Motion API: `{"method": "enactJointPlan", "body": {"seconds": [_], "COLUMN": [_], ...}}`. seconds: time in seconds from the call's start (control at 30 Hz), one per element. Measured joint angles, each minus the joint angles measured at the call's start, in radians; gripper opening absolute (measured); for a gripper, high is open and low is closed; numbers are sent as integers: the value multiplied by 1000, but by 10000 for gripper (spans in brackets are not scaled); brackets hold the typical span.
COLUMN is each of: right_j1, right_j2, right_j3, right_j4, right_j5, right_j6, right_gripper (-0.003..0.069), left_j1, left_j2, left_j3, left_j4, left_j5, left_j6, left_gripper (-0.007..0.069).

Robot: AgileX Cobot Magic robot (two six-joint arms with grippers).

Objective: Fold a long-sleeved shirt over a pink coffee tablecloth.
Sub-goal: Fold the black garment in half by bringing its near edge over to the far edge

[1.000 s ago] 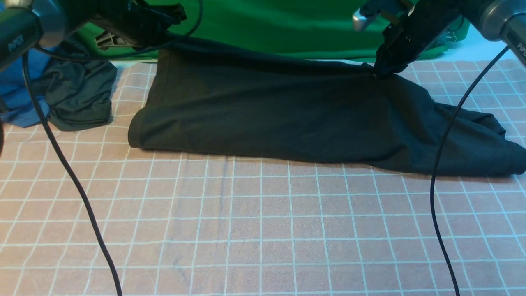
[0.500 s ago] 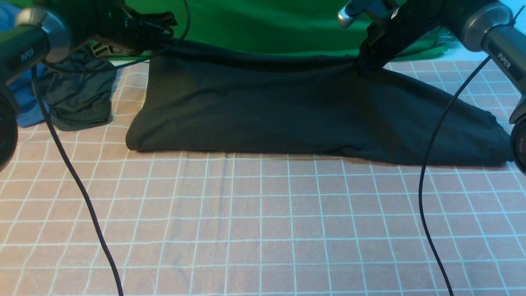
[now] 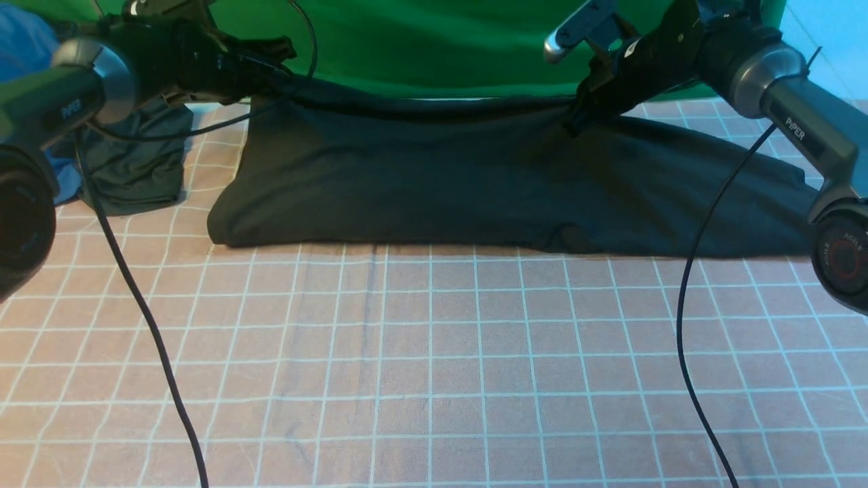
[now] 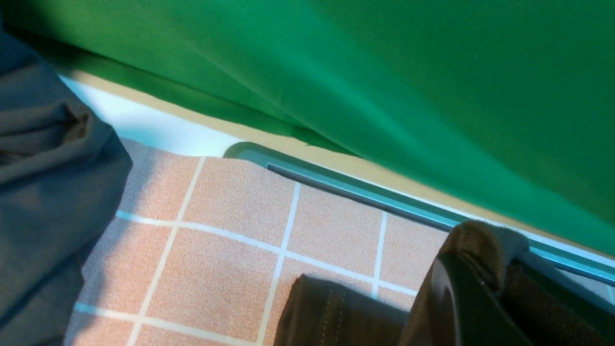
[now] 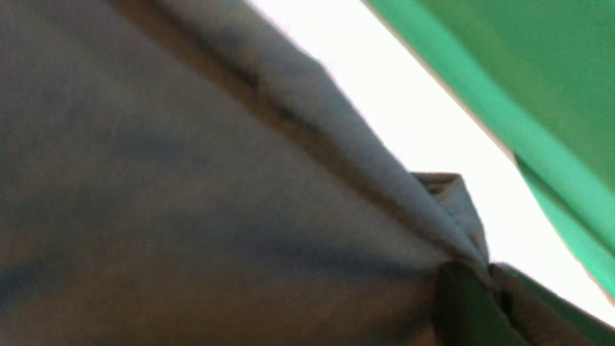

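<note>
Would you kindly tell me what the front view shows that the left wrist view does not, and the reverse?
Only the front view: the whole long-sleeved shirt hanging between the left gripper and the right gripper, both shut on its far edge, plus a dark grey-green garment and a blue garment on the robot's left. Only the left wrist view: a pale teal edge strip beyond the tablecloth, and the shirt's stitched hem close up. Both: the pink coffee tablecloth and the green cloth behind.
</note>
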Motion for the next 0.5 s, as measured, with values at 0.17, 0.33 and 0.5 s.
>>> {"method": "enactJointPlan", "body": {"seconds": [0.17,0.33,0.5], "right_j1": [9,10,10], "right_j2": [0,-3,-59], "right_j3": [0,0,0], "right_j4": [-2,-33,-80], "right_j5": [-30,-9,169], "right_j6": [53,167,264], "right_gripper": [189,419,403], "left_j1": [0,1,1], "left_j2": [4,-22,-122], "left_j3": [-1,-3,-4], "left_j4": [7,49,75], "left_j5": [-16,14,153], "left_j6": [0,0,0], "left_gripper": [195,392,442]}}
